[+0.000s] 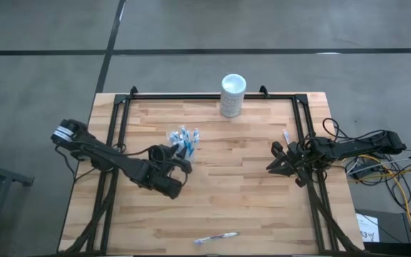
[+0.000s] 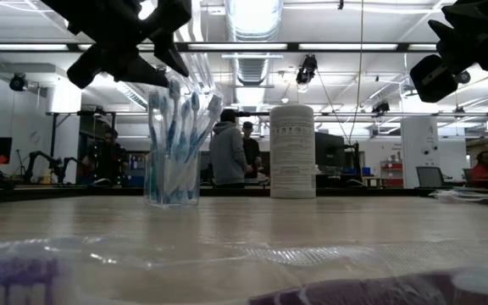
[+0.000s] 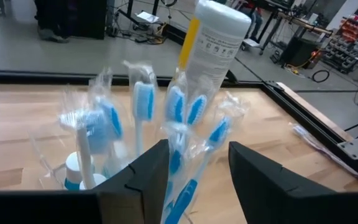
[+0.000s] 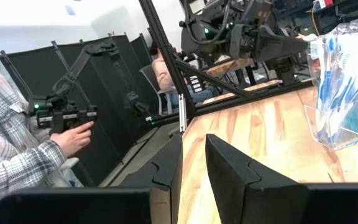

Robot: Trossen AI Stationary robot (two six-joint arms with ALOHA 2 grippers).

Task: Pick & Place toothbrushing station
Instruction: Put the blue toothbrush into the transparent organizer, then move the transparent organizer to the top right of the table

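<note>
A single wrapped toothbrush (image 1: 216, 238) lay alone at the near edge of the wooden counter (image 1: 248, 193). Farther in, left of centre, stood the clear plastic cup (image 2: 172, 182) upright on the counter, filled with blue-and-white toothbrushes (image 3: 143, 106) in clear wrappers. The left gripper (image 1: 179, 163) sat just on the near-left side of the cup, its jaws parted with a clear gap and closed on nothing; the wrapped brush heads rose directly ahead of and between the two jaws. The white cylinder (image 1: 232, 94) stood upright at the far edge, beyond the cup. The right gripper (image 1: 277, 160) waited near the counter's right side, well apart from the cup, its jaws only narrowly parted and empty.
</note>
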